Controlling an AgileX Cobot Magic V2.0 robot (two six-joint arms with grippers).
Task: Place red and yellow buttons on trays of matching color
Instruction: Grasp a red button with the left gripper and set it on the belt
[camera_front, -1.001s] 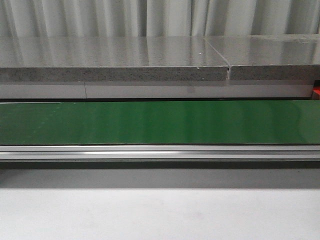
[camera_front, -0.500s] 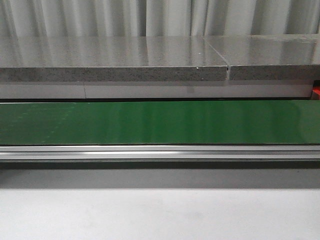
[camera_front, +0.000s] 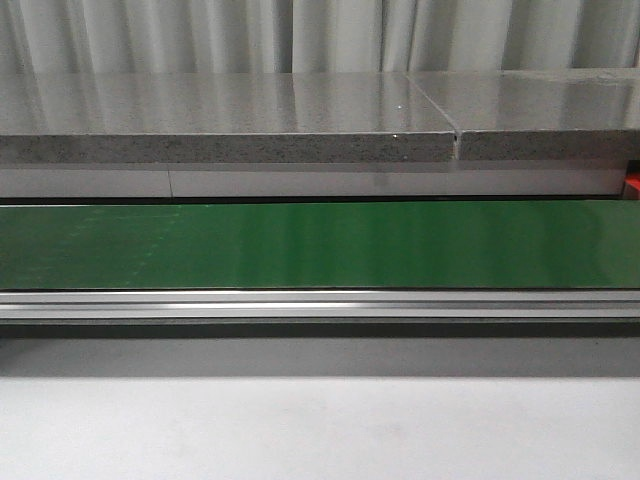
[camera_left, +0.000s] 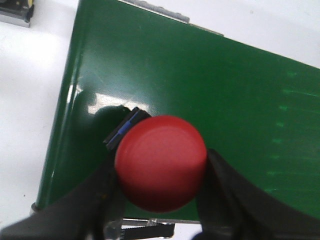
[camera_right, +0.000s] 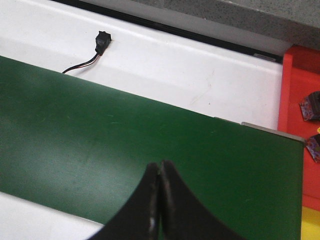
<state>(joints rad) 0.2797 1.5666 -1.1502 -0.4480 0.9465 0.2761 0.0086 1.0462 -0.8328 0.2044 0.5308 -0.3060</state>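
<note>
In the left wrist view my left gripper (camera_left: 161, 172) is shut on a red button (camera_left: 161, 162) with a black and blue base, held over one end of the green conveyor belt (camera_left: 200, 80). In the right wrist view my right gripper (camera_right: 160, 172) is shut and empty above the green belt (camera_right: 100, 135). The red tray (camera_right: 295, 90) lies past the belt's end and holds two dark pieces (camera_right: 311, 106). A corner of the yellow tray (camera_right: 311, 225) shows beside it. No yellow button is in view. Neither gripper shows in the front view.
The front view shows the green belt (camera_front: 320, 245), its aluminium rail (camera_front: 320, 303), a grey stone ledge (camera_front: 230, 148) behind, and a red sliver (camera_front: 632, 183) at the far right. A black connector with wires (camera_right: 102, 40) lies on the white surface beside the belt.
</note>
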